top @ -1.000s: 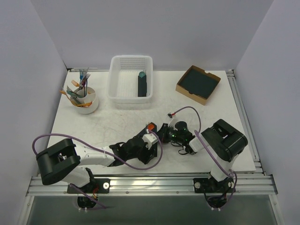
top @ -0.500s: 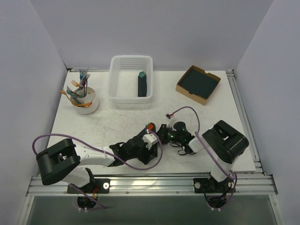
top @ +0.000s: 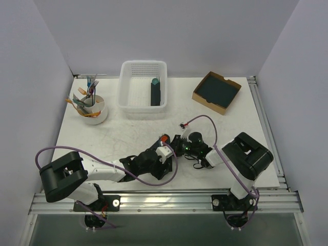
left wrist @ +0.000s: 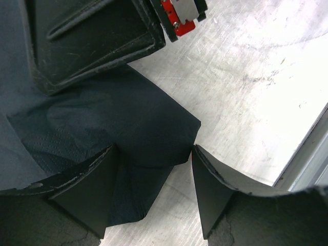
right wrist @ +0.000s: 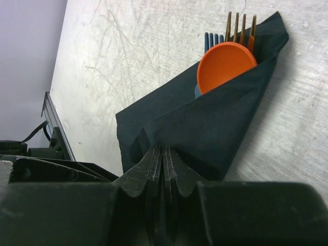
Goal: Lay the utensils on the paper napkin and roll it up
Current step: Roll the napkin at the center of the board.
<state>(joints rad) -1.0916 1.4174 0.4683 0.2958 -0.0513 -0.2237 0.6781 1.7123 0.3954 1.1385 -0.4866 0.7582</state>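
Observation:
The paper napkin [right wrist: 205, 128] lies folded on the table as a dark wedge around the utensils. An orange spoon bowl [right wrist: 225, 64] and orange fork tines [right wrist: 241, 31] stick out of its far end, beside dark blue tines [right wrist: 212, 41]. My right gripper [right wrist: 165, 149] is shut, its tips pinching a puckered fold at the napkin's near edge. My left gripper [left wrist: 154, 154] is open, with a napkin corner [left wrist: 133, 128] lying between its fingers [left wrist: 87, 189]. From above, both grippers meet mid-table, left [top: 163, 147] and right [top: 178, 144], and only the orange tip [top: 164, 137] shows.
A white basket [top: 134, 97] at the back holds a dark roll with a teal tip [top: 155, 91]. A cardboard box [top: 201, 96] of dark sheets sits back right. A white cup [top: 98, 114] of mixed cutlery stands back left. The table's metal rail [left wrist: 307, 154] runs close by the left gripper.
The right gripper and its cable have crept slightly left toward the left gripper. The left arm has stayed put.

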